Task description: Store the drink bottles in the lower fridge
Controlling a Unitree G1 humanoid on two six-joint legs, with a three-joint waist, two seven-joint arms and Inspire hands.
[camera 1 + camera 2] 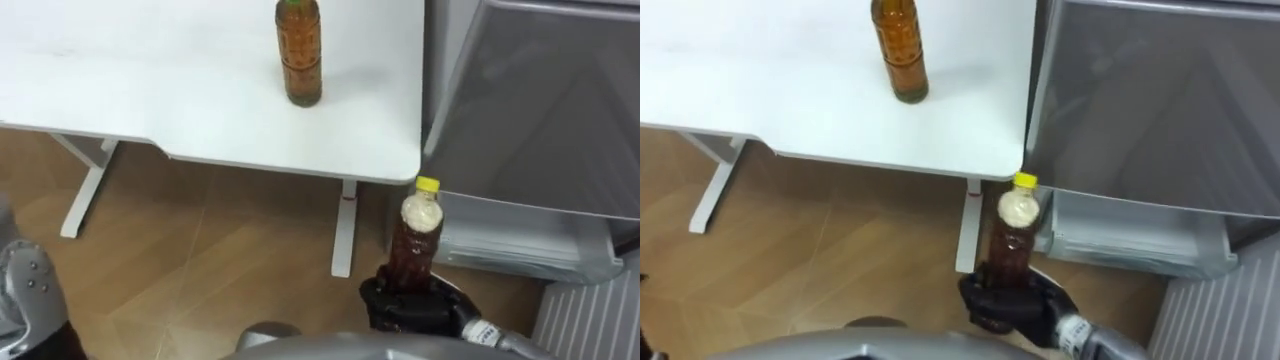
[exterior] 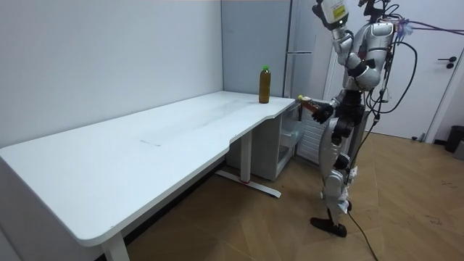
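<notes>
My right hand [image 1: 412,308] is shut on a brown drink bottle with a yellow cap [image 1: 414,240], held tilted just off the table's near right corner; the same bottle [image 1: 1010,245] sits in that hand [image 1: 1005,300] before the open lower fridge [image 1: 1130,235]. A second brown drink bottle [image 1: 299,52] stands on the white table [image 1: 150,90] near its right end. In the room view I stand at the table's end by the fridge [image 2: 290,141], bottle [image 2: 310,106] held out in front. My left arm [image 1: 28,295] shows at the lower left.
The grey upper fridge door [image 1: 545,100] looms at the right above the open lower compartment [image 1: 510,240]. White table legs [image 1: 345,230] stand on the wooden floor beside it. A white ribbed panel [image 1: 590,320] is at the lower right.
</notes>
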